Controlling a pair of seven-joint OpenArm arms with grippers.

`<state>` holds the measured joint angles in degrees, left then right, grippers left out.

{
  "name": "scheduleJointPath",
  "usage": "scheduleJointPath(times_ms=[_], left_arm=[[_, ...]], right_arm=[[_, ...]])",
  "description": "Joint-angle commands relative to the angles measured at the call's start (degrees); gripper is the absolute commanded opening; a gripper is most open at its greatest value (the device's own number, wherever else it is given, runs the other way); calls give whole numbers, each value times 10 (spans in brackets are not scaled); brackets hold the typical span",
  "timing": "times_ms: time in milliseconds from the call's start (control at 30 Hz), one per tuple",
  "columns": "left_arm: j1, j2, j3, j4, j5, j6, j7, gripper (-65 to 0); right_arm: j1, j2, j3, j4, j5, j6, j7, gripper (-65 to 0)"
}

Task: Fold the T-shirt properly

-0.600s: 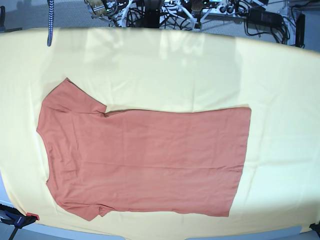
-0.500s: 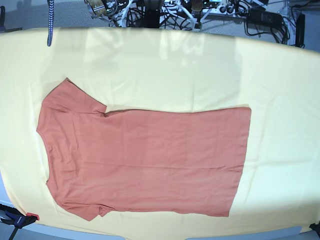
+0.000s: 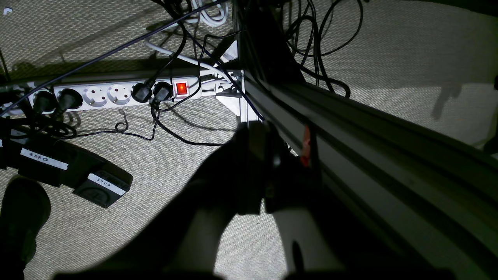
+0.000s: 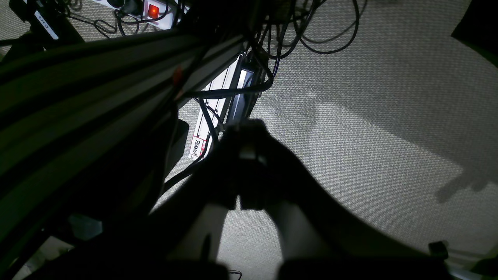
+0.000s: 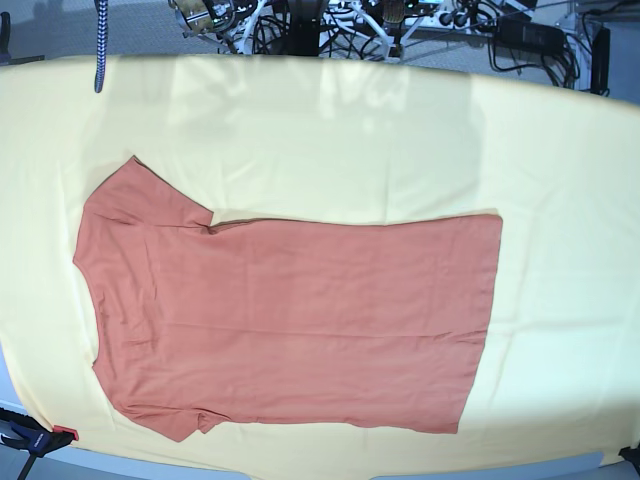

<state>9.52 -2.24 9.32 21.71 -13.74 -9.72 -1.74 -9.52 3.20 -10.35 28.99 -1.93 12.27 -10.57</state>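
Observation:
The rust-orange T-shirt [image 5: 290,320] lies spread flat on the pale yellow cloth [image 5: 400,150] in the base view, shoulders to the left and hem to the right. One sleeve [image 5: 145,200] points toward the back edge and the other sleeve [image 5: 180,420] lies near the front edge. Both grippers show partly at the back edge in the base view. In the left wrist view my left gripper [image 3: 256,134] hangs below the table over the carpet, jaws together and empty. In the right wrist view my right gripper [image 4: 247,130] hangs the same way, jaws together and empty.
A white power strip [image 3: 109,95] with a lit red switch, loose cables and a black box labelled STOP [image 3: 103,186] lie on the carpet. An aluminium frame beam [image 3: 389,155] runs beside the left gripper. Cables [image 5: 400,25] lie behind the table; a clamp [image 5: 35,437] sits at the front left corner.

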Motion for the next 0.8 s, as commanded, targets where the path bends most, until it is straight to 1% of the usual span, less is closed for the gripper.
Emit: scheduleJointPath(times_ms=[0,500,533,567,600,667,700,767], left_arm=[[1,0,0,3,-2,-6,-8,-650],[1,0,0,4,-2,-6,-8,-650],[1,0,0,7,-2,-6,-7,-650],[1,0,0,12,5,-6,1,-650],[2,0,0,20,17,-6,19,-650],[9,0,0,39,49,-6,63,-650],[16,0,0,52,59,-6,78,-650],[41,0,0,78,63,-6,91,-650]], right_arm=[[-1,3,2,5,4,4,5,-650],[-1,3,2,7,4,7,5,-650],[-1,4,2,12,4,18,0,-650],[-2,5,2,20,4,38,-14,-650],[-3,6,2,29,4,61,-37,-650],[-9,8,2,45,4,94,-83,-650],[-15,8,2,53,4,100,-96,-650],[-37,10,2,71,4,100,-96,-650]])
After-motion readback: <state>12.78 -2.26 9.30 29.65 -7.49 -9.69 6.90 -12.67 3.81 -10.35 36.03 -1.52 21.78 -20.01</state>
